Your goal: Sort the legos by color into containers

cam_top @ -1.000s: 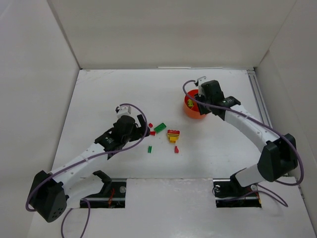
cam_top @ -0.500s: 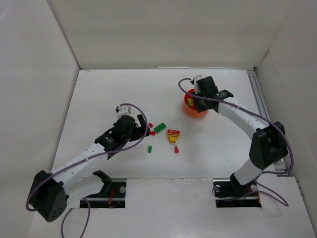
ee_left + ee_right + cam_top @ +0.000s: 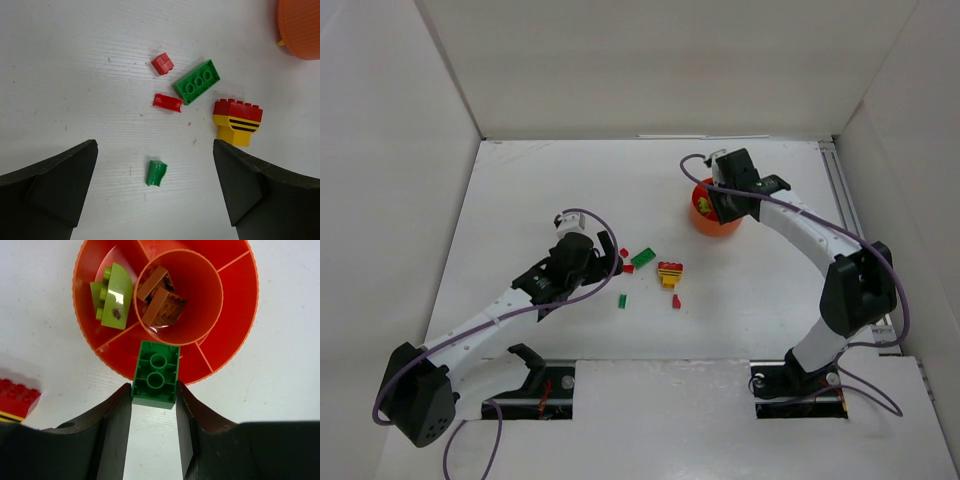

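Note:
The orange divided bowl (image 3: 235, 315) holds a lime brick (image 3: 114, 302) in one outer compartment and brown bricks (image 3: 159, 302) in the central cup. My right gripper (image 3: 153, 386) is shut on a green brick (image 3: 156, 372), studs down, above the bowl's near rim; it also shows in the top view (image 3: 708, 205). My left gripper (image 3: 155, 150) is open and empty above a small green piece (image 3: 156, 173). Just beyond lie a green plate (image 3: 197, 81), a red cube (image 3: 162, 63), a red curved piece (image 3: 168, 102) and a red-and-yellow stack (image 3: 236, 122).
A small red piece (image 3: 676, 301) lies near the small green piece (image 3: 622, 300) in the top view. The bowl (image 3: 717, 224) stands at the right back of the white table. White walls enclose the table on three sides.
My right gripper with the green brick has shifted a little left and back over the bowl as the right arm swung. The left arm has not moved.

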